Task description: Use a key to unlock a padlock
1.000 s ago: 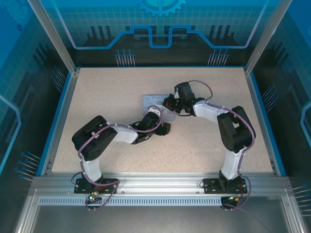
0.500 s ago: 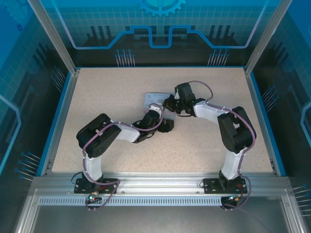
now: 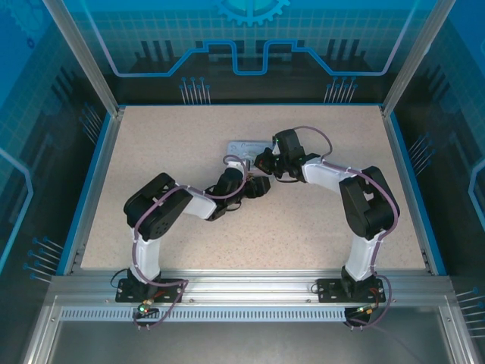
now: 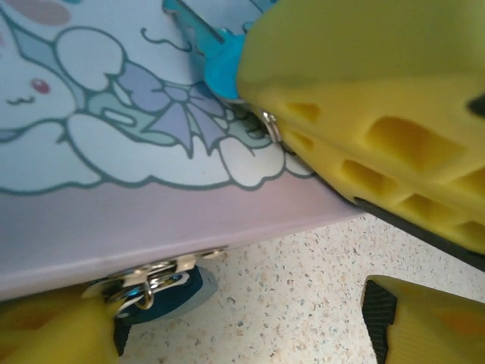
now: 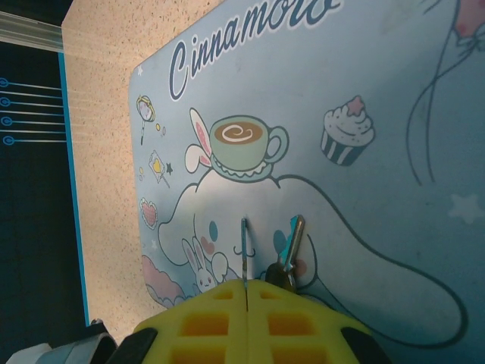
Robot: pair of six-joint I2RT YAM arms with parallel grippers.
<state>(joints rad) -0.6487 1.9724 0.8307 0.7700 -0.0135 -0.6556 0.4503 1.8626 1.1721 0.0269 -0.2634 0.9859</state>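
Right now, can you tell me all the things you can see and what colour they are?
tin box: one, pale blue with a cartoon print, middle of the table.
padlock: one, dark, under the tin's front clasp.
key: one, thin bright blue metal, sticking out of the right pincer over the lid.
silver-and-blue piece: one, beside the key; can't tell what it is.
table: one, speckled beige.
left pincer: one, yellow fingers, open, by the padlock.
right pincer: one, yellow, shut on the key.
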